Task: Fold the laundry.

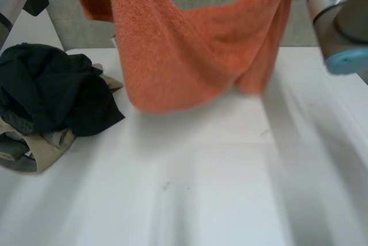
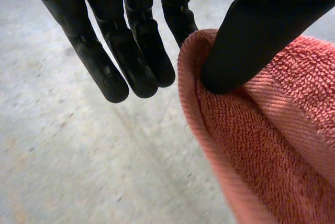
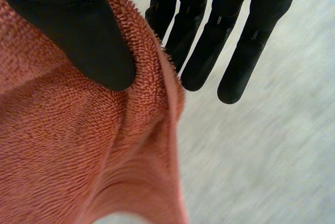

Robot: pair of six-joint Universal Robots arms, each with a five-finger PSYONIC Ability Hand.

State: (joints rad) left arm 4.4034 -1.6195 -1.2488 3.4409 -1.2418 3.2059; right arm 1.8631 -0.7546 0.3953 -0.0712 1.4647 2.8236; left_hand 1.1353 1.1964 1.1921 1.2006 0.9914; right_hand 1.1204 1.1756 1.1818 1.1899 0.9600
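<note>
From the head view, an orange terry-cloth towel (image 1: 190,56) hangs in the air between the two arms. It sags in a deep curve whose lowest fold is just above the far part of the white table (image 1: 230,188). A heap of black and beige clothes (image 1: 52,96) lies on the table toward the left arm's side, apart from the towel.

The wrist views add the grips. In the left wrist view, the left hand (image 2: 131,51) keeps its fingers straight. Its thumb presses the towel's hemmed edge against the nearest finger, so the cloth is pinched there and falls away beside the palm. In the right wrist view, the right hand (image 3: 230,51) does the same at the towel's other end: straight fingers, with the thumb clamping the fuzzy edge.
</note>
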